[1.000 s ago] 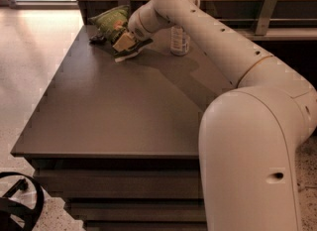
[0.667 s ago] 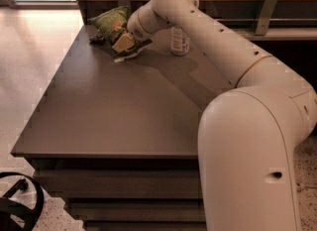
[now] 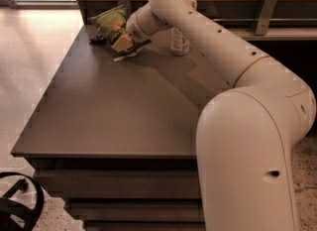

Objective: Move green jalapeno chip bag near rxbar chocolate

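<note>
Your one cream-white robot arm (image 3: 218, 46) reaches from the lower right of the camera view across the dark grey-brown rectangular table (image 3: 114, 111) to its far left corner. The gripper (image 3: 124, 44) sits low at that corner, just above the tabletop, with its tan-coloured end pointing down and left. You cannot tell from this view whether it is clamped or apart; the wrist housing covers much of it. The crinkly green jalapeno chip bag with pale lettering (image 3: 111, 19) is at the far left corner, tilted up on its lower edge rather than lying flat, and its lower right part meets the gripper; contact looks likely, but a grasp cannot be confirmed. The small flat dark-wrapped rxbar chocolate (image 3: 96, 38) lies on the table just beside the bag's lower left edge, close to the table's left rim, and looks to be touching or nearly touching the bag. A clear plastic water bottle (image 3: 179, 42) stands upright near the far edge, to the right of the gripper and partly behind the arm, apart from the bag and bar. Left of the table you see pale speckled floor (image 3: 34, 66); a black curved object (image 3: 17, 210) shows at the lower left corner, identity unclear
</note>
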`<act>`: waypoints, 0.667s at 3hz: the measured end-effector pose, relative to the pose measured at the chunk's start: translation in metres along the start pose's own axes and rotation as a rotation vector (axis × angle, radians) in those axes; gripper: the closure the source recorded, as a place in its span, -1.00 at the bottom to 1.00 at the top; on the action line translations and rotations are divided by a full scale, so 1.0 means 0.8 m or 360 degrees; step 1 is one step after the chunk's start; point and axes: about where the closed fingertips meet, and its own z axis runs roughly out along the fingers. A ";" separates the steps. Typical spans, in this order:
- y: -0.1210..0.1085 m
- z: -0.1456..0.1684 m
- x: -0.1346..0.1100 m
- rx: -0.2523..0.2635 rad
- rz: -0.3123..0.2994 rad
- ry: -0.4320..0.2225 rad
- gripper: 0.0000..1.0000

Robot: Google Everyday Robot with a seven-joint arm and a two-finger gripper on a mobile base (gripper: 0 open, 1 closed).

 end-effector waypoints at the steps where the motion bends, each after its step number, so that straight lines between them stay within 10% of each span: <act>1: 0.003 0.004 0.001 -0.0008 0.0000 0.0002 -1.00; 2: 0.003 0.004 0.001 -0.0009 0.0000 0.0002 -1.00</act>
